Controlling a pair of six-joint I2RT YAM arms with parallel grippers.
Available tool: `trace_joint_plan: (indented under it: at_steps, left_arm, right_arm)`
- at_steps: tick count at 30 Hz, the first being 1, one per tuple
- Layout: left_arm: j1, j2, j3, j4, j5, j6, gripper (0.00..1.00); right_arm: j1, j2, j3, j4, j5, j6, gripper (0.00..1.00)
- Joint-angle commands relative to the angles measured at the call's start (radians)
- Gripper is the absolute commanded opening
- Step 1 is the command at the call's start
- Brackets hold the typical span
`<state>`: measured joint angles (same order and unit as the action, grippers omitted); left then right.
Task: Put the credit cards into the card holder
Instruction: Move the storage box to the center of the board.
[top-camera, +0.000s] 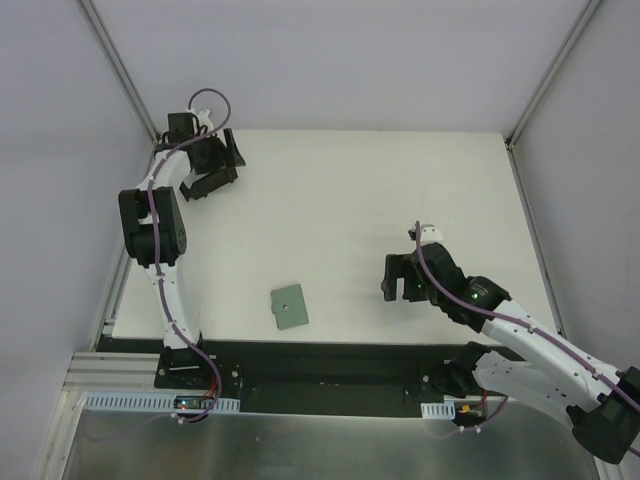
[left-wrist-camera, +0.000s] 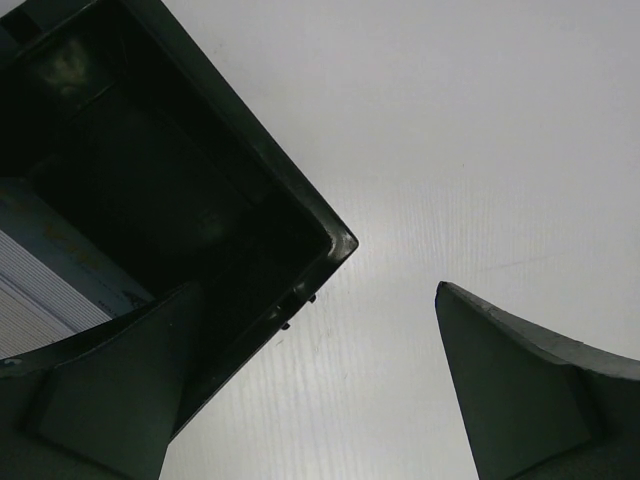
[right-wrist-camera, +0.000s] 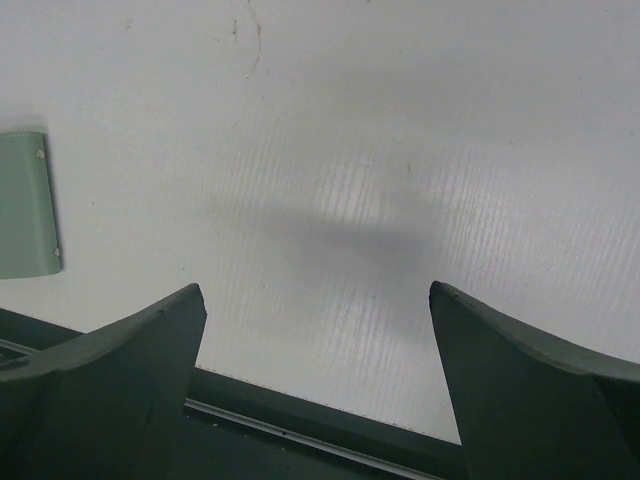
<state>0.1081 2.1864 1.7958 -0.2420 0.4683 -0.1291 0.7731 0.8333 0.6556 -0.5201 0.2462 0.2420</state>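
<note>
Hovering over the far left corner of the table, the left gripper has its fingers spread wide and holds nothing. In the left wrist view, a black open-topped box fills the upper left, seen from above. One corner of it juts into the gap between the fingers. The left finger overlaps the box's near wall in this view, though whether it touches cannot be told. The right finger stands apart over bare table. Inside the box, at the left edge of the view, lie a light blue flat surface and a whitish ribbed one. They look like the credit cards, but too little shows to be certain. Near the table's front edge, about midway between the arms, the card holder, a grey-green flat case, lies flat. To its right, the right gripper hangs low over the table, its jaws fully parted and empty. In the right wrist view, only bare table lies between its fingers, and the case sits off to the left, well clear of them.
</note>
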Motion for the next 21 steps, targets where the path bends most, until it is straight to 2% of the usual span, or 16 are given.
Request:
trace_joint_plan:
  at_steps: [1,10,15,21]
  left_arm:
    - [-0.041,-0.027,-0.05,-0.005,0.03,0.011,0.99]
    - [-0.107,-0.082,-0.127,-0.005,0.035,-0.007,0.99]
    - [-0.217,-0.131,-0.177,-0.005,0.021,-0.032,0.99]
    - [-0.298,-0.168,-0.236,-0.005,0.015,-0.119,0.99]
  right_arm:
    - [0.0,-0.002,-0.014,0.008,0.002,0.01,0.96]
    - [-0.001,-0.01,-0.03,0.017,0.004,0.037,0.96]
    - [0.0,-0.033,-0.056,0.028,0.011,0.065,0.96]
    - [0.0,-0.072,-0.079,0.017,0.028,0.097,0.96]
